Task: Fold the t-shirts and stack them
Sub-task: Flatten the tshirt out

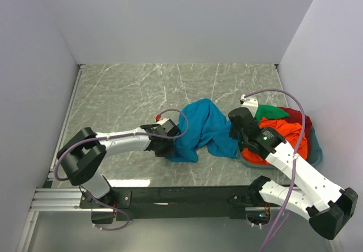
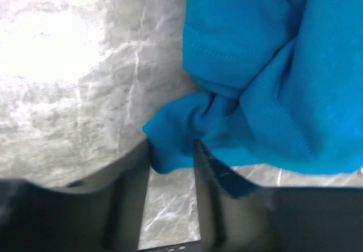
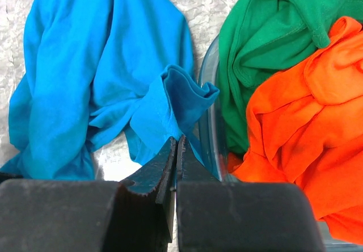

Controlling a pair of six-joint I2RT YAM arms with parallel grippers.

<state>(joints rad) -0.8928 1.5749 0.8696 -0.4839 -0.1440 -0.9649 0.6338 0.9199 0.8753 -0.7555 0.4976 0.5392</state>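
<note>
A teal-blue t-shirt (image 1: 204,128) lies crumpled on the marble table, between my two grippers. My left gripper (image 1: 168,146) is at its left lower edge. In the left wrist view a bunched fold of the shirt (image 2: 266,64) lies between the still-open fingertips of that gripper (image 2: 173,152). My right gripper (image 1: 234,134) is at the shirt's right edge by the basket. In the right wrist view its jaws (image 3: 177,141) are pressed together on a raised hem of the blue shirt (image 3: 108,64). Orange-red (image 1: 281,135), green (image 1: 271,112) and dark red (image 1: 300,117) shirts lie in the basket.
The teal-grey plastic basket (image 1: 316,150) stands at the right of the table, its rim (image 3: 207,127) just right of my right gripper's jaws. The orange-red (image 3: 306,121) and green (image 3: 266,36) shirts fill it. White walls close in the table on three sides.
</note>
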